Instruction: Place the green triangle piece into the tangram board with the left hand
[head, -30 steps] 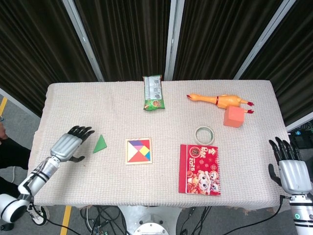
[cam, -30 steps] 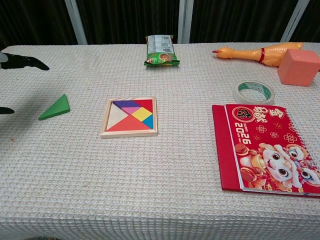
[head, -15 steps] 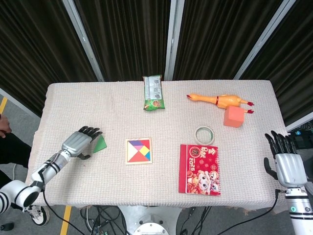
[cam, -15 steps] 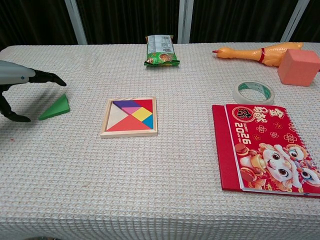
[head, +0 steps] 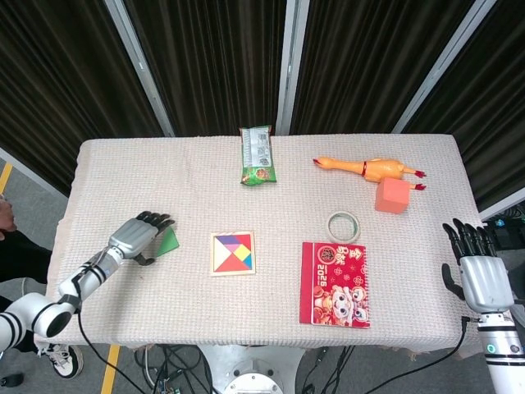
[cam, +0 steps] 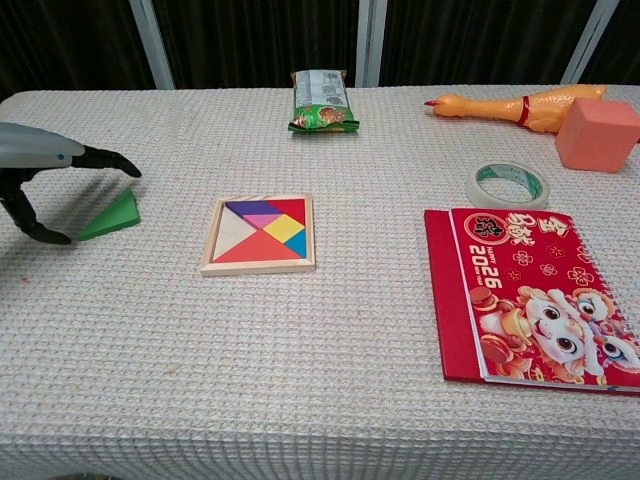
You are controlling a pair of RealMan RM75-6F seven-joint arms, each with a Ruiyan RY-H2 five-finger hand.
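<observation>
Worktop (head: 164, 320) cloth, a pale waffle-weave fabric, covers the whole surface and gives every object a soft, slightly grippy bed. Largest on it is the red calendar booklet (head: 335, 283), flat and glossy with spiral binding, lying toward the near edge right of centre. At the far edge sit a crinkly green snack packet (head: 257, 155) near the middle and a long yellow rubber chicken (head: 367, 167) toward the far right corner, with a matte salmon foam cube (head: 392, 195) just beside the chicken and a ring of tape (head: 344, 226) between the cube and the calendar. The tangram board (head: 233, 253), a shallow wooden square tray, lies left of centre holding flat coloured pieces; one pale triangular gap shows on its left side, probably the slot meant for the missing piece. The left robot hand (head: 139, 238) hangs over the green triangle piece (head: 169, 240) near the left edge, dark fingers arched above it and thumb lowered beside it, spread and not closed on anything, which reads as lining up for a pinch on a thin, flat wedge. The right robot hand (head: 479, 273) waits off the right edge, fingers apart and holding nothing, likely parked clear of the job.
</observation>
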